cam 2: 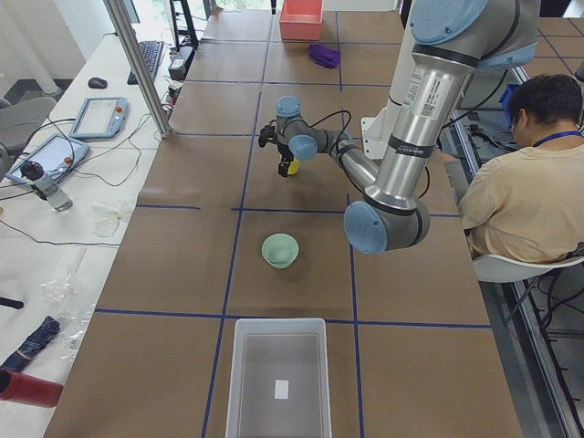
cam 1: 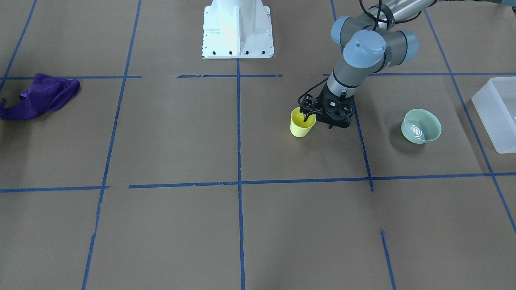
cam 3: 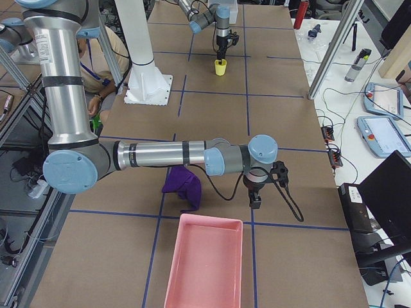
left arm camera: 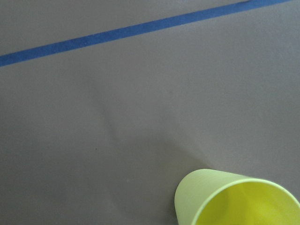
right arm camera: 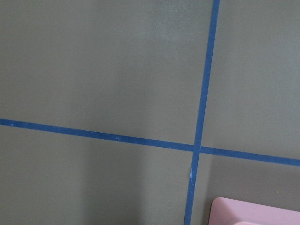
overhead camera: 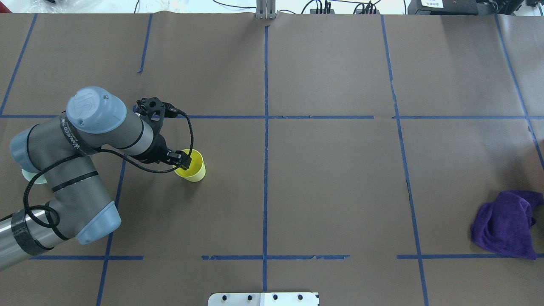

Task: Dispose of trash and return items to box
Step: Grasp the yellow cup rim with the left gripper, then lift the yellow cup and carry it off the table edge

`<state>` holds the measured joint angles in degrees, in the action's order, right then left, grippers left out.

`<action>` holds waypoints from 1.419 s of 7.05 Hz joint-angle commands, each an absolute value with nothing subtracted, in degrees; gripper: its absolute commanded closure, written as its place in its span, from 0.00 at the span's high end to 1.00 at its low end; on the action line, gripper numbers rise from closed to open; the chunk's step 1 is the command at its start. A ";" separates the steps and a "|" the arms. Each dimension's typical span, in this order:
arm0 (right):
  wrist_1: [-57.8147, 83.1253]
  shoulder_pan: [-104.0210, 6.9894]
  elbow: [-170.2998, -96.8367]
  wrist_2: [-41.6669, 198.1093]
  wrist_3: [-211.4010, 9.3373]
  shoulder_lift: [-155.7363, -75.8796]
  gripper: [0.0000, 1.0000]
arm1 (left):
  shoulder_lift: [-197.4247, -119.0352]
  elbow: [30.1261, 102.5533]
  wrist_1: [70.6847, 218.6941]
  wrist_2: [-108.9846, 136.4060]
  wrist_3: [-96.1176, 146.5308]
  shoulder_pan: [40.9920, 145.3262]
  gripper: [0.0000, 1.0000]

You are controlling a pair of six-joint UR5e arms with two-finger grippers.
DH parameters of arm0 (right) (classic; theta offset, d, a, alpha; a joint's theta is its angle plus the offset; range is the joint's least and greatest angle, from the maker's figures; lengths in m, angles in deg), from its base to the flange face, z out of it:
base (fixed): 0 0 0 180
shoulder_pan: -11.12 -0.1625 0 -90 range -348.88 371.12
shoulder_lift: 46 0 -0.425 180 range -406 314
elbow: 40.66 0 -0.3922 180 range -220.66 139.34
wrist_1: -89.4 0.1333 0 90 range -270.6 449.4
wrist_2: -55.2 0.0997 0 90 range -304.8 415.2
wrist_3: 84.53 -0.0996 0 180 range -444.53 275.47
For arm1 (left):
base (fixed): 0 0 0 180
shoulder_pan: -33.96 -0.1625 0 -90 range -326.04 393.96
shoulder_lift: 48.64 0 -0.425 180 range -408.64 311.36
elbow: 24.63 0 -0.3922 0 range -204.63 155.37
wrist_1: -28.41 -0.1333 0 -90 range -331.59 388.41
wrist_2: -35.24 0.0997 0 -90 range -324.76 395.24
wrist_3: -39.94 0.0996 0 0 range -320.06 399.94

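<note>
In the front-facing view we find the left gripper at the rim of the upright yellow cup, one finger seemingly inside, though we cannot tell whether it pinches. The mint bowl sits well apart, nearer the frosted box. In the right side view the right gripper hangs near a pink tray, and we cannot tell how far it is parted. We judge the cup pickup is in hand, and the next move calls for a firm pinch, a lift and a carry to the box.
</note>
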<state>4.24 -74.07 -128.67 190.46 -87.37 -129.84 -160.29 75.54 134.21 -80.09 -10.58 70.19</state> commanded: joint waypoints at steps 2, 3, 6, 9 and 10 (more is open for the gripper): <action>4.32 -73.88 -127.94 190.46 -87.26 -129.76 1.00 | -160.26 74.51 134.23 -80.24 -10.77 70.00 0.00; 4.32 -73.79 -127.76 190.55 -87.26 -129.67 1.00 | -160.26 74.60 134.23 -80.24 -10.86 70.00 0.00; 4.32 -73.87 -128.55 190.90 -87.43 -129.23 1.00 | -160.52 79.94 134.23 -80.86 -18.72 74.71 0.00; 10.69 -73.87 -127.42 191.16 -87.52 -130.02 1.00 | -153.62 85.40 134.05 -89.43 -9.11 92.52 0.00; 12.22 -73.87 -126.54 191.25 -87.61 -129.85 1.00 | -147.05 86.37 134.14 -89.99 4.38 98.50 0.00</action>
<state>9.32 -73.88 -127.57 191.13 -87.49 -129.74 -153.50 85.09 134.04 -87.90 -8.45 91.24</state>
